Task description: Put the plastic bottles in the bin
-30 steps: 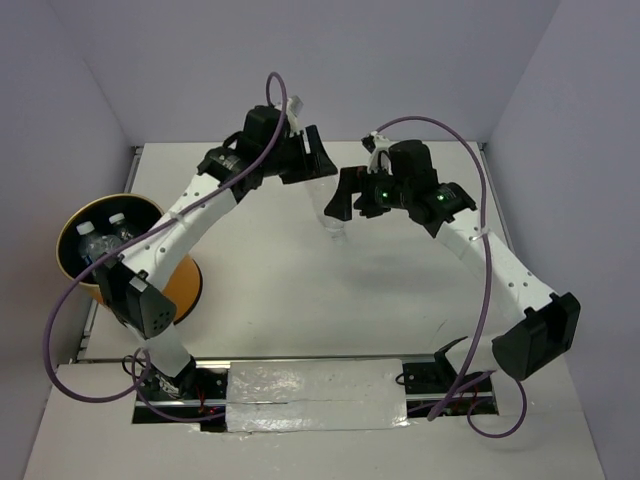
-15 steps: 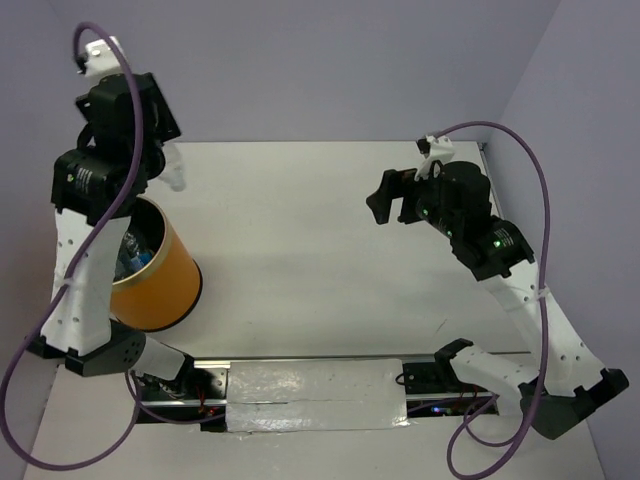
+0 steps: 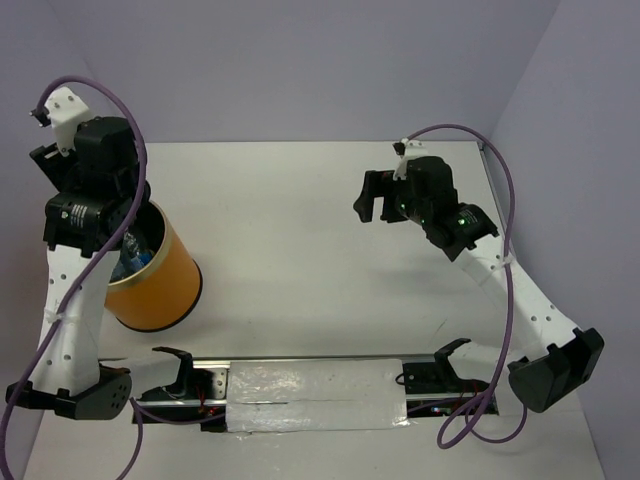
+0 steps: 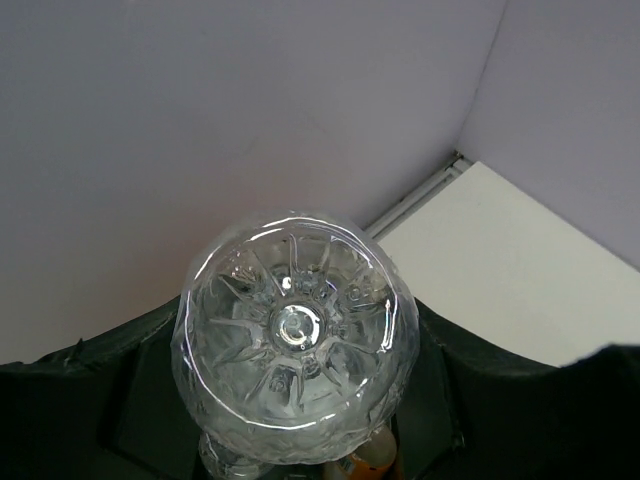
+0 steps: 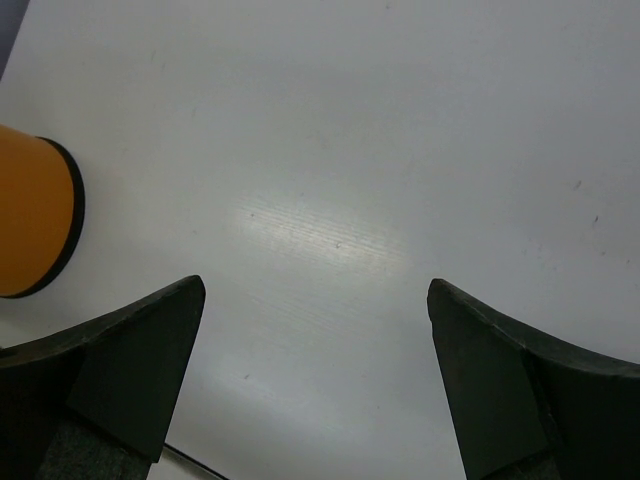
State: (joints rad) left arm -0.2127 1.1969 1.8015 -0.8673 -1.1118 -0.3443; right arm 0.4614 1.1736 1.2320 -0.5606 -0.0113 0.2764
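Looking down from the top camera, you see the bin (image 3: pixel 165 280) standing upright on the white table (image 3: pixel 290 250), its orange wall facing the arm bases and its black inside partly hidden under your left arm; inside the bin, at its near side, clear bottles with blue labels (image 3: pixel 130 258) show past the wrist; the left gripper (image 4: pixel 298 385) hangs right above the bin's mouth, and in its wrist camera a clear bottle (image 4: pixel 295 335) fills the middle of the view, its ribbed base turned toward the lens; the dark fingers (image 4: pixel 90 400) sit tight against that bottle on both sides, so the left gripper is clamped on it; a small patch of orange (image 4: pixel 372 466) peeks out under the bottle, too little of it to tell what it is; behind the bottle is the lilac wall (image 4: pixel 200 120), with a corner of the table beside it; your right gripper (image 5: pixel 315 288) is well apart from the bin, out over bare table on the bin's right; its two fingers are spread wide with nothing between them; from the right wrist camera the bin shows only as a slice of orange side with a black ring at its foot, at the left edge of that view; a purple cable (image 3: pixel 505 230) loops along the right arm.
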